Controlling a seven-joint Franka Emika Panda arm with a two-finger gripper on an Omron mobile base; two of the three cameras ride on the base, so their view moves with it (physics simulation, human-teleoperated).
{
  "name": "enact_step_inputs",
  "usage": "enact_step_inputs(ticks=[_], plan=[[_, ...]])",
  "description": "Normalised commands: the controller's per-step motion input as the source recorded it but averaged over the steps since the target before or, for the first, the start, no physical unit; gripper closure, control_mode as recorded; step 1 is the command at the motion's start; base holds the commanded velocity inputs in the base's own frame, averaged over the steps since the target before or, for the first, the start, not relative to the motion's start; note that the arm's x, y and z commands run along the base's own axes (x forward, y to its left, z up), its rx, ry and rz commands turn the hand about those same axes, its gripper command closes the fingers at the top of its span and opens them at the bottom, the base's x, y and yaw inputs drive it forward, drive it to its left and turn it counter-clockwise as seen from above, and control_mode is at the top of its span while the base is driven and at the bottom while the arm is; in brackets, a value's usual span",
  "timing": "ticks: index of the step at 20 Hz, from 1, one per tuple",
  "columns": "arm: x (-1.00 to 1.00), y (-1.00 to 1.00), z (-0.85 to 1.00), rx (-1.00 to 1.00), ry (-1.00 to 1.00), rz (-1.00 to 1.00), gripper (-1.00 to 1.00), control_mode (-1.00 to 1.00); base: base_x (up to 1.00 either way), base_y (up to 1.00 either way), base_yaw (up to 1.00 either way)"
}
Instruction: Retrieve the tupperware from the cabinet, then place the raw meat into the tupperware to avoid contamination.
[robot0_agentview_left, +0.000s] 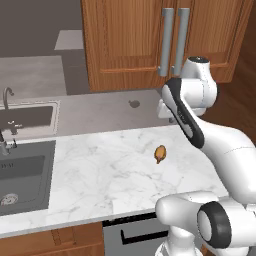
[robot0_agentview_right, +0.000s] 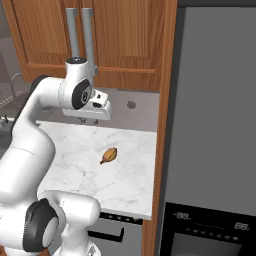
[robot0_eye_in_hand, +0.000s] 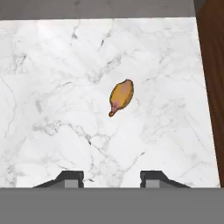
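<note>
Gripper (robot0_eye_in_hand: 111, 177) up high over marble counter (robot0_agentview_left: 100, 170), pointing straight down, jaws parted, nothing between them. Arm bent at elbow, hand held level below cabinet (robot0_agentview_left: 130, 40) doors, both closed. Raw meat (robot0_eye_in_hand: 121, 96) lying bare on counter beneath gripper, toward right side, well apart from fingertips (robot0_eye_in_hand: 70, 177).

Raw meat (robot0_agentview_left: 160, 153) lies on marble counter (robot0_agentview_left: 100, 175); cabinet (robot0_agentview_left: 130, 40) doors closed.
</note>
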Motion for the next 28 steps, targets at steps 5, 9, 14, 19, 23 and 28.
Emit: enact_step_inputs(ticks=[5, 9, 14, 19, 23, 28], plan=[[-0.13, 0.00, 0.07, 0.00, -0.09, 0.00, -1.00, -1.00, 0.00, 0.00, 0.00], [-0.30, 0.00, 0.22, 0.00, -0.24, 0.05, -1.00, -1.00, 0.00, 0.00, 0.00], [-0.46, 0.00, 0.27, 0.00, -0.34, 0.10, -1.00, -1.00, 0.00, 0.00, 0.00], [-0.41, -0.05, 0.42, 0.00, -0.37, 0.08, -1.00, -1.00, 0.00, 0.00, 0.00], [-0.33, -0.12, 0.40, 0.00, -0.34, 0.07, -1.00, -1.00, 0.00, 0.00, 0.00], [-0.18, -0.05, 0.52, 0.00, -0.31, 0.02, -1.00, -1.00, 0.00, 0.00, 0.00]])
